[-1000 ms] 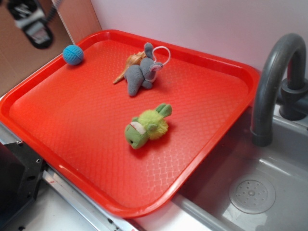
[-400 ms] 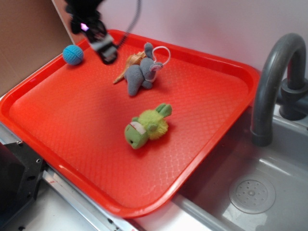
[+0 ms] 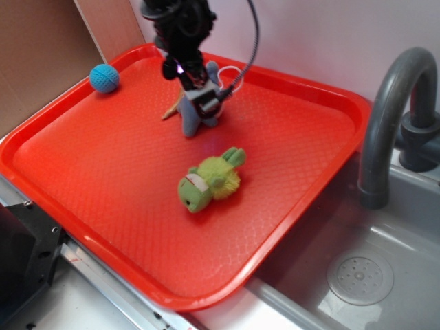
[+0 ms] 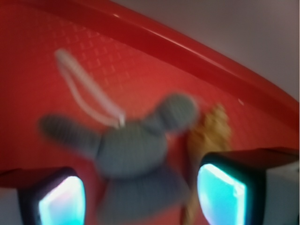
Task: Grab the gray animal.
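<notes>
Movement over the last second has carried your gripper (image 3: 199, 96) from the tray's (image 3: 309, 130) far-left corner to directly above the gray animal (image 4: 131, 154), which lies near the back rim beside the tan shell (image 4: 211, 131). Your fingers (image 4: 225, 187) are spread either side of it, nothing gripped yet, so you look lined up to descend and close.

Blurry. Gray animal (image 4: 133, 154) on red tray (image 4: 197, 89), white string loop (image 4: 84, 89) trailing up-left. Gripper (image 4: 140, 197) fingers (image 4: 63, 199) apart either side of it; tan shell (image 4: 211, 131) just beside right finger.
</notes>
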`<state>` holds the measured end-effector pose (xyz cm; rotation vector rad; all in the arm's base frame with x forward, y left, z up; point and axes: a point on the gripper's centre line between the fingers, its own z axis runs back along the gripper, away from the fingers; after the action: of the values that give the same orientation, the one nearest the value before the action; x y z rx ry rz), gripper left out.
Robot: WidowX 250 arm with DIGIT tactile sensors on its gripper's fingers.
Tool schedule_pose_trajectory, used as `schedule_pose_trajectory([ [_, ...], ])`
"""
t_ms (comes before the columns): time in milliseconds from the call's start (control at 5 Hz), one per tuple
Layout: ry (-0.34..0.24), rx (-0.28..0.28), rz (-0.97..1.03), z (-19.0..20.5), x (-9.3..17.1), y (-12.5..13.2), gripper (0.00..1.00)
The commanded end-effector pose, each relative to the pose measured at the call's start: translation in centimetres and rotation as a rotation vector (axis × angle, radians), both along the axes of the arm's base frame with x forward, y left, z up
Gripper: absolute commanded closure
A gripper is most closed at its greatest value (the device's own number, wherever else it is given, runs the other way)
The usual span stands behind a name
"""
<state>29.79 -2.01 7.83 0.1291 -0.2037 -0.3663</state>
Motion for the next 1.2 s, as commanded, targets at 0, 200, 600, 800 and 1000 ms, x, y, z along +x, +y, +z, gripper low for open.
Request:
schedule_pose_trajectory([
  [0,-0.007,0.011,-0.010,-1.4,2.5,0.9,0.00],
  [200,0.013,-0.013,-0.035,-2.4,2.6,0.8,1.00],
  [600,0.008,-0.011,-0.022,-1.6,2.3,0.8,1.00],
  [800,0.062,0.051,0.194,1.9,2.1,1.8,1.00],
  [1000,0.039,-0.002,0.406,6.9,0.7,2.1,1.00],
])
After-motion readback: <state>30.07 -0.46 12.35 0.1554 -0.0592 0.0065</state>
